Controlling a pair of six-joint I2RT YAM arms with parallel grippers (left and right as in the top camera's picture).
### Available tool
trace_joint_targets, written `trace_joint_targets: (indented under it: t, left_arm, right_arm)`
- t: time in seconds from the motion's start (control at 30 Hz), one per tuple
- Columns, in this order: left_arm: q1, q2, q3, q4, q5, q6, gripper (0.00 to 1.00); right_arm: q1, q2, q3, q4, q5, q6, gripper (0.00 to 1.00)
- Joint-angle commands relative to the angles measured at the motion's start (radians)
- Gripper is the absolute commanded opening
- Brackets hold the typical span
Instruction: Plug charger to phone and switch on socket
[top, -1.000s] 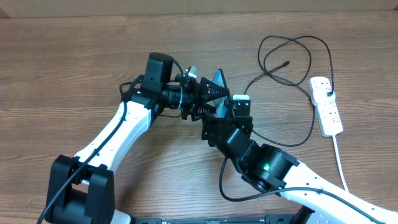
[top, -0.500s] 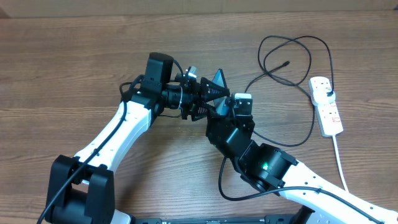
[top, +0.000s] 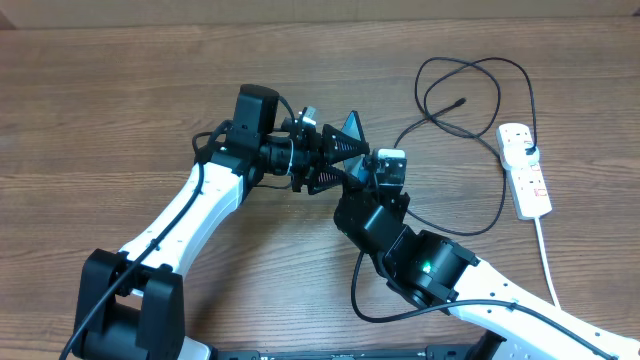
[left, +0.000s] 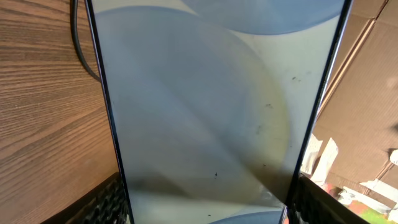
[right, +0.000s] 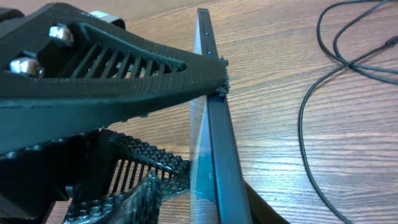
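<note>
- Left end effector (top: 335, 158) was clenched on the phone (top: 351, 128), gripping its two long sides and holding it upright on edge.
- Right end effector (top: 368, 182) sat just beside the phone; I cannot tell whether it was released or clenched.
- Charger (top: 459, 102) lay looped on the tabletop (top: 110, 90), right of the phone, tip loose.
- Socket (top: 526, 172) lay farther right of the phone.

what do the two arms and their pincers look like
Left arm and right arm: white shells, black joints. Left pincer and right pincer: black, ribbed lattice fingers. A black cable loops off the right arm, near a green light.
</note>
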Motion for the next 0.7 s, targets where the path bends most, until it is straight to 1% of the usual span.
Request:
trace_joint_targets:
  t: [0.0,0.1,0.17,0.33,0.5,0.67]
  left_arm:
    - [-0.006,0.005,0.004,0.008,0.034,-0.006,0.26]
    - [-0.006,0.005,0.004,0.008,0.034,-0.006,0.26]
    - [-0.006,0.005,0.004,0.008,0.034,-0.006,0.26]
    - [-0.006,0.005,0.004,0.008,0.034,-0.006,0.27]
    - [-0.006,0.005,0.004,0.008,0.034,-0.006,0.3]
    - [-0.006,0.005,0.004,0.008,0.034,-0.006,0.31]
  right_arm:
    - [0.005,-0.005,0.002,0.006,0.021,-0.005,0.31]
    - [0.005,-0.005,0.002,0.006,0.021,-0.005,0.26]
    - [0.005,-0.005,0.002,0.006,0.021,-0.005,0.24]
    - [0.005,-0.005,0.002,0.005,0.021,-0.004,0.22]
    - [0.005,-0.005,0.002,-0.001,0.021,-0.004,0.15]
    - [0.005,-0.005,0.002,-0.008,0.021,-0.004,0.06]
